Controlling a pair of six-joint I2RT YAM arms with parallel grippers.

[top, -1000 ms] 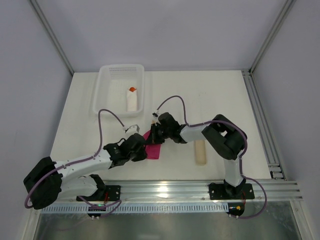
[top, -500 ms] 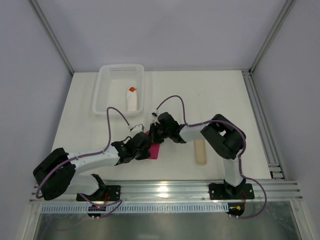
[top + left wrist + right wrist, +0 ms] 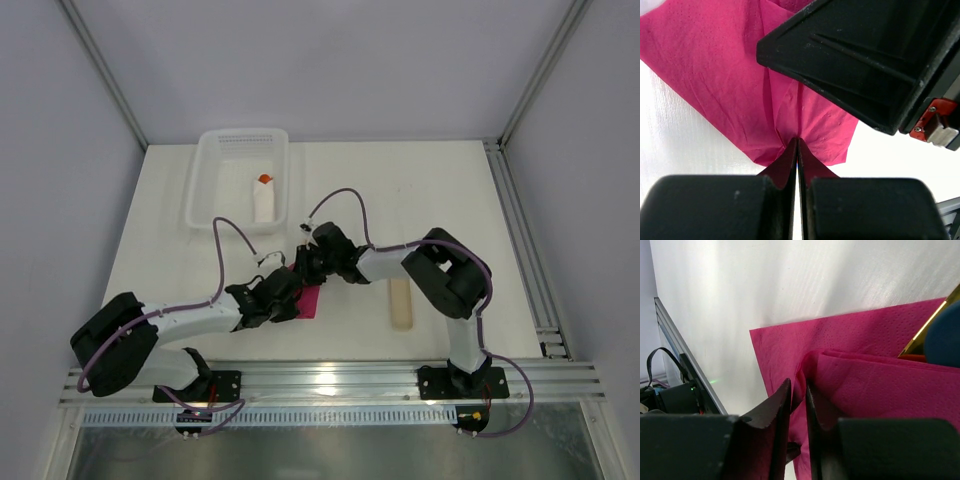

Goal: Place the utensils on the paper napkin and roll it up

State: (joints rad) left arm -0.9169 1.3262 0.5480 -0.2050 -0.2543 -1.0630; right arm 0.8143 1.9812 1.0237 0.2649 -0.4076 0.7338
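The magenta-pink paper napkin [image 3: 310, 301] lies crumpled and partly folded between my two grippers near the table's middle. My left gripper [image 3: 289, 292] is at its near-left edge. In the left wrist view its jaws [image 3: 798, 141] are closed, with the tips at a pleat of the napkin [image 3: 715, 75]. My right gripper [image 3: 305, 263] is at the far edge, and its fingertips [image 3: 796, 386] are slightly open around a fold of napkin [image 3: 880, 380]. The yellow-orange knife tip [image 3: 926, 331] and a blue utensil [image 3: 946, 335] poke out of the fold. The rest of the utensils are hidden.
A white basket [image 3: 207, 182] at the back left holds a white roll with an orange tip [image 3: 263, 200]. A long beige strip [image 3: 400, 303] lies right of the grippers. The right gripper's black body [image 3: 865, 60] looms just above the left jaws.
My left gripper has moved down slightly at the napkin's near-left edge, close to the right gripper. The napkin has bunched and shows less. The right gripper barely moved.
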